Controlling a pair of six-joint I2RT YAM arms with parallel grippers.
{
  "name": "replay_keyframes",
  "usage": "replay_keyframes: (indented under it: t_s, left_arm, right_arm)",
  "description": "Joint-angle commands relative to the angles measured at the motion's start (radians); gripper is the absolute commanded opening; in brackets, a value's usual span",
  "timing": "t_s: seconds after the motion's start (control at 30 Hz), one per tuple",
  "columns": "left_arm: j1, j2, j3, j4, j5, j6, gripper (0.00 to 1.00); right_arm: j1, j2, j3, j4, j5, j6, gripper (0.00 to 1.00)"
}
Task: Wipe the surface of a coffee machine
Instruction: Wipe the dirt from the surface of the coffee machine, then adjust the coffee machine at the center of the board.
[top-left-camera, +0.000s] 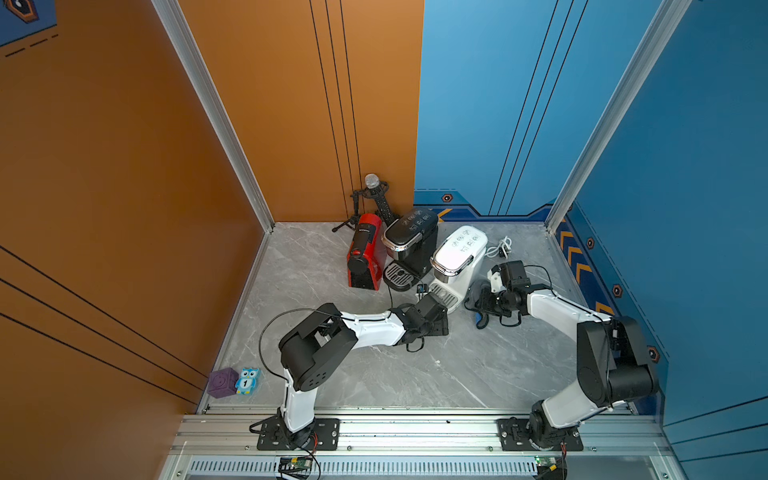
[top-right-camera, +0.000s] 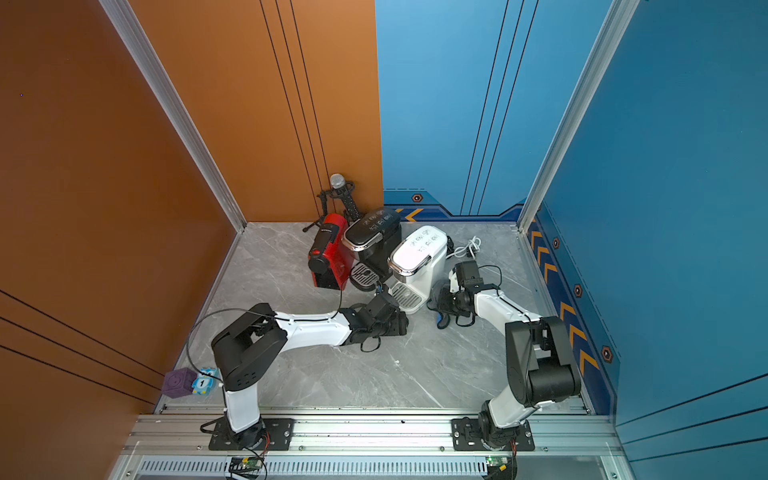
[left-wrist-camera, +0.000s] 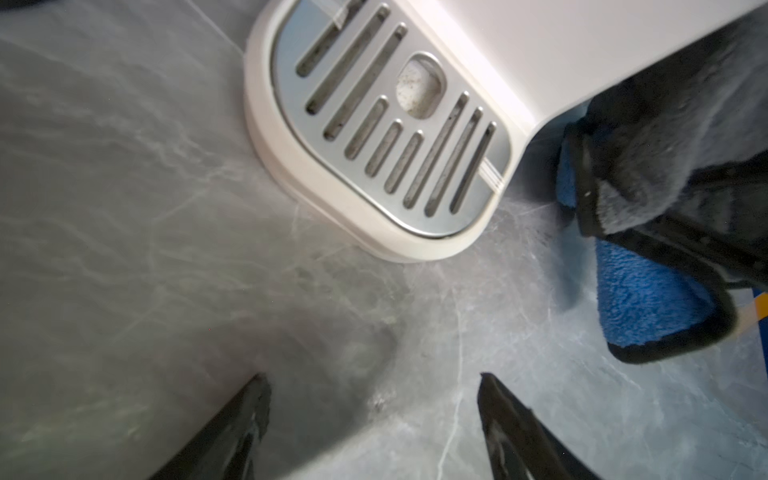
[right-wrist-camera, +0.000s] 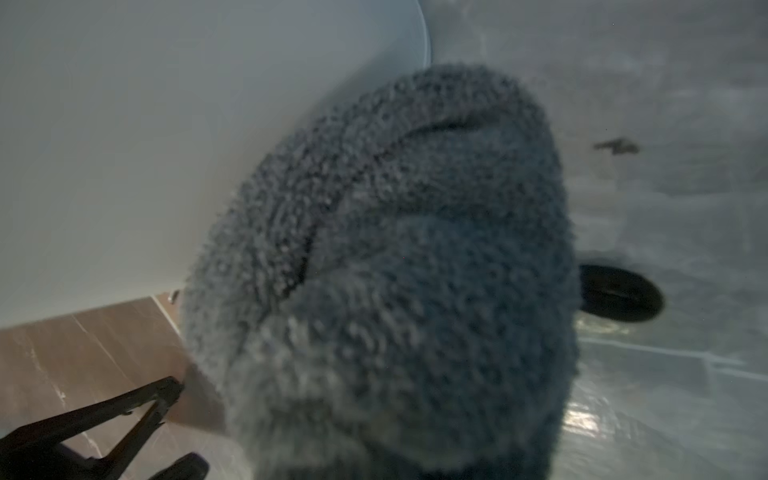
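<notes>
The white coffee machine (top-left-camera: 457, 255) (top-right-camera: 419, 257) stands at the back of the table, to the right of two other machines. My left gripper (left-wrist-camera: 374, 378) hovers low over the table just in front of its slotted drip tray (left-wrist-camera: 395, 137), open with nothing between the fingers; in a top view the left gripper (top-left-camera: 438, 326) sits at the tray's front. My right gripper (top-left-camera: 484, 299) is at the machine's right side, shut on a grey and blue cloth (right-wrist-camera: 395, 270) (left-wrist-camera: 648, 299) that is bunched against the white wall. The cloth hides the right jaws.
A red coffee machine (top-left-camera: 365, 253) and a black coffee machine (top-left-camera: 409, 245) stand left of the white one, with a microphone on a stand (top-left-camera: 372, 183) behind. A white cable (top-left-camera: 500, 247) lies at the back right. A purple cube (top-left-camera: 222, 382) and an owl toy (top-left-camera: 248, 380) sit front left.
</notes>
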Motion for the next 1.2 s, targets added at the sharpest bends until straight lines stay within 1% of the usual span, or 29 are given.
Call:
replay_keyframes:
  t_s: [0.0, 0.1, 0.23, 0.37, 0.47, 0.5, 0.6, 0.7, 0.8, 0.9, 0.97, 1.07, 1.17]
  left_arm:
    - [0.024, -0.024, -0.098, -0.062, -0.028, -0.015, 0.8]
    - [0.034, -0.077, -0.176, -0.026, -0.053, -0.033, 0.8]
    - [0.036, -0.144, -0.248, -0.004, -0.1, -0.044, 0.8]
    - [0.037, -0.203, -0.318, 0.036, -0.146, -0.066, 0.8]
    - [0.036, -0.234, -0.333, 0.039, -0.148, -0.059, 0.8]
    - [0.035, -0.245, -0.341, 0.038, -0.156, -0.059, 0.8]
    - [0.034, -0.259, -0.36, 0.041, -0.183, -0.07, 0.81]
    - [0.037, -0.252, -0.353, 0.042, -0.171, -0.069, 0.8]
    - [0.029, -0.256, -0.348, 0.041, -0.165, -0.065, 0.8]
    - [0.025, -0.27, -0.358, 0.04, -0.175, -0.069, 0.8]
    - [0.026, -0.283, -0.368, 0.041, -0.18, -0.071, 0.8]
    - [0.025, -0.295, -0.377, 0.04, -0.186, -0.074, 0.8]
    - [0.025, -0.298, -0.375, 0.041, -0.187, -0.07, 0.8]
  right_arm:
    - [0.067, -0.04, 0.012, 0.054, 0.014, 0.02, 0.09]
    - [0.154, -0.089, 0.029, 0.02, 0.05, 0.032, 0.09]
    - [0.249, -0.169, -0.004, 0.054, 0.083, 0.118, 0.09]
    - [0.316, -0.163, -0.087, 0.225, 0.124, 0.26, 0.09]
    - [0.352, -0.176, -0.156, 0.339, 0.196, 0.35, 0.08]
    - [0.362, -0.172, -0.186, 0.403, 0.201, 0.385, 0.08]
    - [0.405, -0.106, -0.244, 0.641, 0.222, 0.478, 0.08]
    - [0.444, 0.011, -0.238, 0.813, 0.262, 0.515, 0.08]
    - [0.451, 0.103, -0.222, 0.924, 0.303, 0.573, 0.08]
    - [0.454, 0.153, -0.203, 0.969, 0.353, 0.613, 0.08]
    - [0.454, 0.175, -0.192, 0.967, 0.397, 0.651, 0.08]
    - [0.455, 0.204, -0.191, 1.012, 0.42, 0.693, 0.08]
    - [0.459, 0.195, -0.19, 0.968, 0.47, 0.728, 0.09]
